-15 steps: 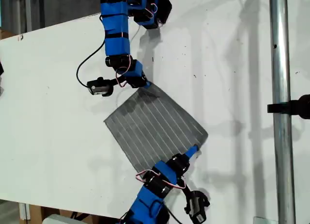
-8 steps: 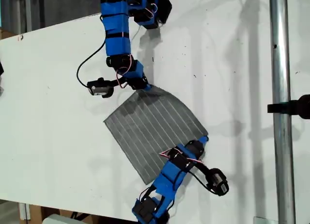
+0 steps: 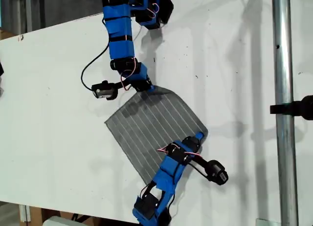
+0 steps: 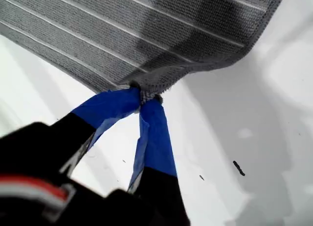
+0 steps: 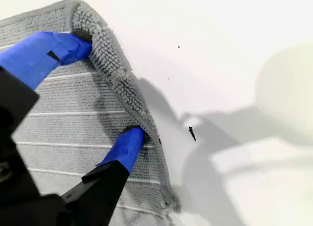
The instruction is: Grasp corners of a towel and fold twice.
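Exterior view: the towel [image 3: 151,125] lies on the counter [image 3: 54,103], with an arm at each of two corners. First wrist view: my first hand [image 4: 142,98] is pinched tight on just a corner [image 4: 149,85] tip, so a tug could pop it free. Second wrist view: my second hand [image 5: 107,86] straddles a bunched edge with its jaws spread. I can't tell if it's really gripping, so that side might lag.

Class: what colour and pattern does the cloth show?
Grey woven square towel with thin pale parallel stripes, clearest in the exterior view.
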Motion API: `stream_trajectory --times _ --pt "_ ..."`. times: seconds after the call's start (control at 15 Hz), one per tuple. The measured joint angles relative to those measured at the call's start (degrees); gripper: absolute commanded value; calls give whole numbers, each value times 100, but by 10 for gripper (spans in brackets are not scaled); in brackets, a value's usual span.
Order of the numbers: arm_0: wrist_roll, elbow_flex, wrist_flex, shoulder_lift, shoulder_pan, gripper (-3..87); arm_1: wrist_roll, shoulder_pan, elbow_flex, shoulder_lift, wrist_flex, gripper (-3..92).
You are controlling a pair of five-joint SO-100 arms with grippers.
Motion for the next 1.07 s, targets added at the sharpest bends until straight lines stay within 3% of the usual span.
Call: stream_trajectory --times 0.07,0.2,0.27,0.53,0.73,0.93,1.07 --pt "-62 -26 -26 -62 97 239 0 0 0 0 0 -2" --pt "-246 -44 -114 -202 272 4 0 0 0 0 0 -2" --pt "-439 -35 -97 -281 343 -29 0 0 0 0 26 -2" --pt "-905 185 659 -264 501 -29 0 18 -9 105 185 -2" --pt "-158 571 958 308 659 -29 0 -132 -9 378 387 -2" --pt "492 360 976 949 791 -29 9 -809 -431 527 571 -2" --pt "800 378 976 1767 686 -29 -123 -817 -756 598 343 -2"
